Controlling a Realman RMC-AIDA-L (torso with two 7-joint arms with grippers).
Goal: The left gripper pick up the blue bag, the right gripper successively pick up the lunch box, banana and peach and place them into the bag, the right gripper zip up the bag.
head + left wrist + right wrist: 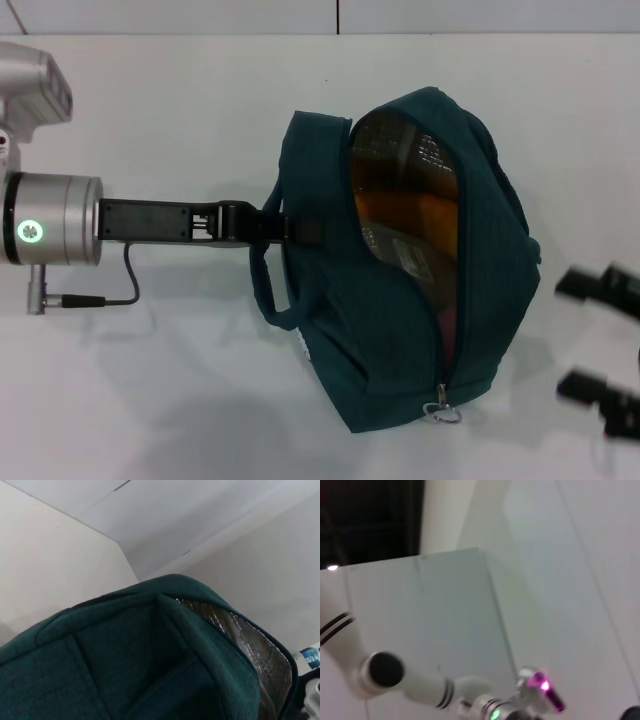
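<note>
The blue bag [400, 330] hangs over the white table, unzipped, its silvery lining [400, 150] showing. My left gripper [300, 232] reaches in from the left and is shut on the bag's handle side. Inside I see a yellow-orange shape that looks like the banana [425, 210], the label of the lunch box [408, 255] and a pink sliver of the peach [452, 335]. The ring zipper pull [441, 410] hangs at the bag's near end. My right gripper [592, 340] is at the right edge, open and empty, apart from the bag. The lower half of the left wrist view is mostly filled by the bag [140, 660].
The white table [180, 400] lies under and around the bag. A thin cable [125, 285] loops below my left wrist. The right wrist view shows only walls and my left arm's lit wrist [495, 712] far off.
</note>
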